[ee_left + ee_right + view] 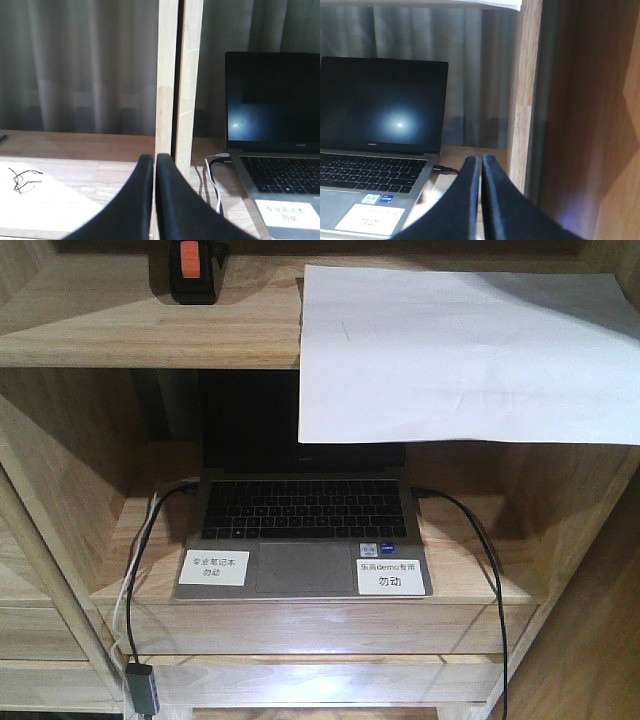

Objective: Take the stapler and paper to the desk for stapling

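Observation:
A black stapler with an orange top (192,270) stands on the upper shelf (120,330) at the left. A white sheet of paper (465,350) lies on that shelf at the right and hangs over its front edge; its edge shows at the top of the right wrist view (485,4). Neither gripper shows in the front view. My left gripper (154,160) is shut and empty, low beside a wooden upright (179,80). My right gripper (481,161) is shut and empty, beside the right shelf wall (525,90).
An open laptop (305,530) with a dark screen sits on the lower shelf, with white labels on its palm rest. Cables (140,570) run down both sides of it. Grey curtains (80,65) hang behind the shelving. A shelf board (60,185) lies left of the upright.

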`<state>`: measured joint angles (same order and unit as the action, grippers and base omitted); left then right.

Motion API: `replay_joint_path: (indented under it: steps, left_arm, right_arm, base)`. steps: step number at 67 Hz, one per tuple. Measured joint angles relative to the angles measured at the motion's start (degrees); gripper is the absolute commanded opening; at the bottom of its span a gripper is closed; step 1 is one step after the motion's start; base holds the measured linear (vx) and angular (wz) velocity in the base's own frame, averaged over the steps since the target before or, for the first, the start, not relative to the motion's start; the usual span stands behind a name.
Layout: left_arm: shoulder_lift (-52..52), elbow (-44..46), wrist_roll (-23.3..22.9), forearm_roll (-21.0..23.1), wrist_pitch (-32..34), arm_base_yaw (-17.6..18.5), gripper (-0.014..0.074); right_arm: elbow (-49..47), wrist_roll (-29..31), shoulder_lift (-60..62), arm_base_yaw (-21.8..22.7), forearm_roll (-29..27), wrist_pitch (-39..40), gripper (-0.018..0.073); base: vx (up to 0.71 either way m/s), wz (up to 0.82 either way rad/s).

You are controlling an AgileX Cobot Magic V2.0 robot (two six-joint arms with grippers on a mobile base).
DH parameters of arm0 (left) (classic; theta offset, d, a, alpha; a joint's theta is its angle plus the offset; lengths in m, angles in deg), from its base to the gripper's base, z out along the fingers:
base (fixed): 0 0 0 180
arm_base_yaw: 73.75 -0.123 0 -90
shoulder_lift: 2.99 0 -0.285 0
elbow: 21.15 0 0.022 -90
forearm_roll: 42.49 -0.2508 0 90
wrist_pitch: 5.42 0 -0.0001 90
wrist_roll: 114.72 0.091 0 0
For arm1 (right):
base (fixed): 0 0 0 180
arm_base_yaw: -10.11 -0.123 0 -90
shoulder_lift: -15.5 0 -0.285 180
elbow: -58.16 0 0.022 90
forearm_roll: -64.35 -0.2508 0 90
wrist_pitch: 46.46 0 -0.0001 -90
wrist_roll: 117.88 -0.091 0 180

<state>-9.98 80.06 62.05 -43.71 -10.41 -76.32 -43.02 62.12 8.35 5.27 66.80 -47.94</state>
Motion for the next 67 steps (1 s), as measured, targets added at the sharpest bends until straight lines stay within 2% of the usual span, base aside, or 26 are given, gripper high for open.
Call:
replay_joint_path:
  steps: [67]
  left_arm:
    - [0.0, 0.0, 0.0, 0.0, 0.0, 0.0, -0.0006]
  right_arm:
    - [0.0, 0.0, 0.0, 0.0, 0.0, 0.0, -0.0009]
  base:
    - [0.0, 0.0]
